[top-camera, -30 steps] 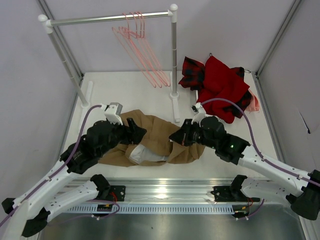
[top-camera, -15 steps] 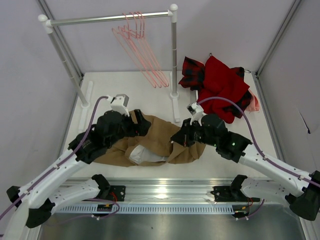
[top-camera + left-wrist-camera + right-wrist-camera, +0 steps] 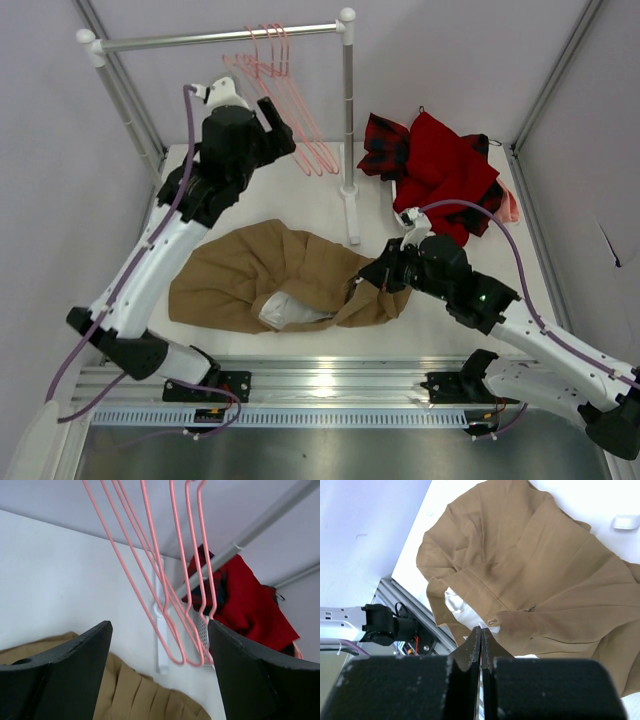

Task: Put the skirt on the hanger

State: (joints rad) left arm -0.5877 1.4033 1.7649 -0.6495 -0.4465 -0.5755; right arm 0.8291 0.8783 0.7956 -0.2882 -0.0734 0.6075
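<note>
The skirt (image 3: 235, 285) lies crumpled on the white table (image 3: 250, 185), on the near side of the rack (image 3: 347, 110), and its right part reaches in front of the foot of the rack's right post. It is not on any hanger. In the right wrist view the skirt (image 3: 520, 555) shows its pale lining at an opening along the near edge. The hanger (image 3: 300, 130) hangs with the other pink ones from the rail of the rack, close to the right post, and all of them slant down toward the table. The left gripper (image 3: 272, 135) is raised just under the rail of the rack, directly beside the hangers. Its fingers stand wide apart and hold nothing; in the left wrist view the hanger (image 3: 165, 605) shows between the two black fingers of the left gripper (image 3: 159, 625), apart from both. The right gripper (image 3: 365, 280) is low, in front of the rack's right post, at the right edge of the skirt. In its own view the right gripper (image 3: 480, 630) has its fingers pressed fully together, the tips over the skirt's edge; I cannot tell whether cloth is caught between them. A red garment (image 3: 445, 165) and a plaid cloth (image 3: 385, 140) lie in a heap to the right of the rack.
</note>
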